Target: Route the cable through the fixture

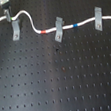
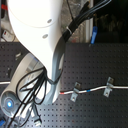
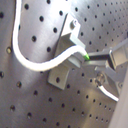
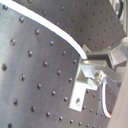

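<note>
Bench (image 1: pixel 61 86): black perforated metal breadboard with a regular grid of small holes; it carries everything listed here.

Cable (image 1: pixel 35 28): long thin white flexible cord lying along the far edge of the bench in the first exterior view. It enters from the first exterior view's left, humps up past the first clip, dips, then runs on toward the first exterior view's right. It bears one short red tape band (image 1: pixel 44 31) and one short blue band (image 1: pixel 76 25), on either side of the middle clip.

Fixture (image 1: pixel 15 30): small narrow grey sheet-metal clip, a slanted strip with a bent top, the leftmost of three in the first exterior view. In the first wrist view the cable (image 3: pixel 35 62) curves up to this clip (image 3: pixel 67 47) and meets it at its bent upper part; whether it sits fully inside the hook cannot be told.

Middle grey clip (image 1: pixel 59 28) and right grey clip (image 1: pixel 98 18): same shape, well apart along the same line; the cable passes across both.

Pincer (image 1: pixel 7 16): dark, at the far left corner of the bench in the first exterior view, just beside the fixture. In the first wrist view a grey fingertip (image 3: pixel 112 56) reaches the cable by the clip, with a green spot at the contact in the second wrist view; whether it is clenched on the cord cannot be told.

Robot arm (image 2: pixel 35 40): large white body with black cable bundles, blocking the left part of the bench in the second exterior view.
</note>
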Robot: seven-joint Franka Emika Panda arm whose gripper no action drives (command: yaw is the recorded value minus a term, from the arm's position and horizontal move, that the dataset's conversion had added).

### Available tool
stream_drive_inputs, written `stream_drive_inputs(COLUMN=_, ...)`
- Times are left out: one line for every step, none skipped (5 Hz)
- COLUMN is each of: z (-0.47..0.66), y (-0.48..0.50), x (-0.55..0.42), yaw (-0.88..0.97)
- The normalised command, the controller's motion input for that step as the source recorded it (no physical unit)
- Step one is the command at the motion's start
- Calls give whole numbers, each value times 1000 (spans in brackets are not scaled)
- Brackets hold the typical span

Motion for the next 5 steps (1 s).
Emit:
stream_drive_inputs(z=34, y=-85, x=129, yaw=686)
stream_drive_inputs(z=0, y=-313, x=-117, yaw=420)
stream_drive_inputs(z=-181, y=-385, x=-292, yaw=229)
stream_drive_inputs(z=-134, y=-154, x=-133, yaw=380)
stream_drive_inputs(z=-19, y=-109, x=144, yaw=591)
